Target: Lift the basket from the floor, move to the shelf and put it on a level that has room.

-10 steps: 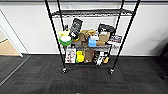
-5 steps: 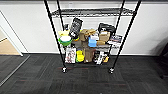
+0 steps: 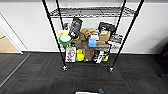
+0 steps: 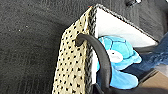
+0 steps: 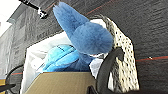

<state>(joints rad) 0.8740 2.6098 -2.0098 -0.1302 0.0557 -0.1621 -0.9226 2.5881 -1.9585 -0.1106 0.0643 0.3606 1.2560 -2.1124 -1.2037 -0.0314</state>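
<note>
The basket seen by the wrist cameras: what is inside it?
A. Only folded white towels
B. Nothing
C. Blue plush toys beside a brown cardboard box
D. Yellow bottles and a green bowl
C: the right wrist view shows blue plush toys in the white-lined basket with a brown cardboard box next to them.

A black wire shelf [image 3: 92, 37] on small casters is seen upright on the floor [image 3: 37, 75], a dark charcoal carpet, against a white wall. One black wire-grid level [image 3: 91, 11] near the top is seen bare; the lower tiers are crowded with boxes and packets. A beige woven basket [image 4: 75, 57] with a dark braided rim, whitish lining and a dark looped handle is shown above the carpet. A blue plush toy and a cardboard box are held inside it.
</note>
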